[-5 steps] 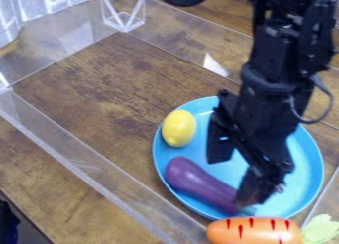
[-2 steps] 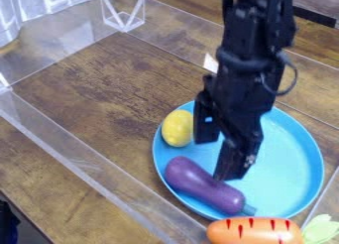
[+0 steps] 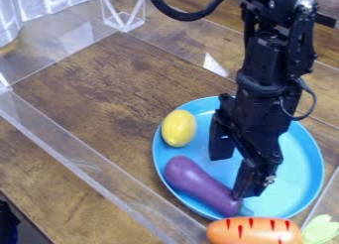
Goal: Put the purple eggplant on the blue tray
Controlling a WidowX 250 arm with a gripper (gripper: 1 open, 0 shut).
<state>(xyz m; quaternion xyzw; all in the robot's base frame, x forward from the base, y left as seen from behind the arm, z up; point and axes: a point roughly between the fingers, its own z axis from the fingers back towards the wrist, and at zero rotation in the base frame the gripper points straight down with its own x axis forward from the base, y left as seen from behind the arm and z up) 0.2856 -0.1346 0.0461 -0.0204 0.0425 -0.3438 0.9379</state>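
Observation:
The purple eggplant (image 3: 200, 184) lies on the near left part of the blue tray (image 3: 302, 161), its long axis running from upper left to lower right. My black gripper (image 3: 236, 167) hangs over the tray just right of the eggplant, open, with nothing between its fingers. One fingertip (image 3: 255, 181) sits close to the eggplant's right end; whether it touches is unclear. The arm hides the tray's middle.
A yellow lemon (image 3: 179, 128) rests on the tray's left edge. An orange carrot (image 3: 252, 231) with green leaves lies on the wooden table at the bottom edge. Clear acrylic walls (image 3: 79, 139) fence the work area on the left and back.
The arm swung left over the tray and has come back to the right and slightly lower. The eggplant stays where it lay on the tray.

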